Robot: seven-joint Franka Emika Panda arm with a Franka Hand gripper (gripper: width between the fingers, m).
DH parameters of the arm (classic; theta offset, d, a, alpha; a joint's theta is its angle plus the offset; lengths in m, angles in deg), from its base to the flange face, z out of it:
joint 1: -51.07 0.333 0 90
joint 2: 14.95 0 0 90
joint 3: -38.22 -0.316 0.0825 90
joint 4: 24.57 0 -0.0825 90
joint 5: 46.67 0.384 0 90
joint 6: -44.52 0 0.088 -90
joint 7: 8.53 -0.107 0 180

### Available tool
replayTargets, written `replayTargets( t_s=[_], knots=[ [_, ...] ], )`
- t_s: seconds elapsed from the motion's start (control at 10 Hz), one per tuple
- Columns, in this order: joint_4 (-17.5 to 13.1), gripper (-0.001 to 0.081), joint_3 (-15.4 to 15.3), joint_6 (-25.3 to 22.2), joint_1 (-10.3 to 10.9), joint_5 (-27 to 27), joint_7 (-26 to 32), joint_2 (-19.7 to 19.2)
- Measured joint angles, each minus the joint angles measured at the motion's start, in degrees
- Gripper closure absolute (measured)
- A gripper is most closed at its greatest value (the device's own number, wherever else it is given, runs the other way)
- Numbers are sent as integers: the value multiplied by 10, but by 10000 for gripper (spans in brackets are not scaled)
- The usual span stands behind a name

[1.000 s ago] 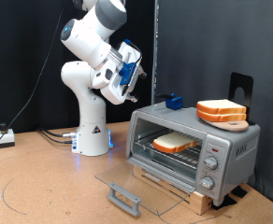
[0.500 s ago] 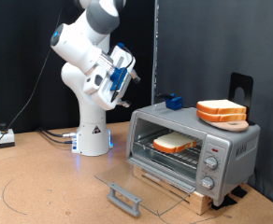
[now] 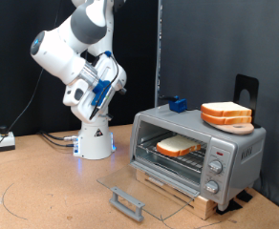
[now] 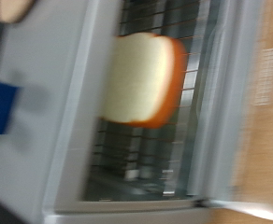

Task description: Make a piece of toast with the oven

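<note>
The oven (image 3: pixel 237 145) stands at the exterior view's right with its glass door (image 3: pixel 139 186) folded down flat and the grey bar handle (image 3: pixel 127 202) at the front. The piece of toast (image 3: pixel 179 146) lies flat on the wire rack inside. My gripper (image 3: pixel 111 78) hangs in the air well to the exterior view's left of the oven and above it, touching nothing and holding nothing. The wrist view is blurred and shows the toast (image 4: pixel 141 79) on the rack inside the oven (image 4: pixel 76 121); no fingers show there.
A thicker stack of bread slices (image 3: pixel 226 114) and a small blue object (image 3: pixel 177 103) sit on top of the oven. Round knobs (image 3: pixel 215 168) are on its right panel. The oven rests on a wooden board (image 3: pixel 192 202). The arm's white base (image 3: pixel 95 138) stands behind, with cables (image 3: pixel 25 141) at the left.
The arm has swung away from the oven towards the exterior view's left, carrying the gripper back. The toast, the oven and its open door have not moved.
</note>
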Motion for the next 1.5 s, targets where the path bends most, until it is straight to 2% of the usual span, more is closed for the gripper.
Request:
replayTargets(
  t_s=[0.1,0.2,0.3,0.5,0.8,0.9,1.1,1.2,1.3,1.4,1.5],
  knots=[
    [-4,-1,-3,23,-1,-4,15,-12],
    [-4,-1,-3,16,-1,-3,12,-12],
    [-8,-1,0,-17,-1,-3,-5,-15],
    [-44,-1,10,-103,-5,-2,-102,-51],
    [-114,-1,18,-171,-13,8,-253,-161],
    [-112,-1,18,-163,-13,8,-223,-158],
    [-98,-1,25,-174,-13,45,-90,-148],
    [-85,-1,27,-151,-13,50,-47,-146],
    [-70,-1,22,-100,-13,49,-32,-151],
    [-60,-1,14,-41,-12,48,-35,-162],
    [-61,-1,7,-13,-11,48,-39,-175]
  ],
)
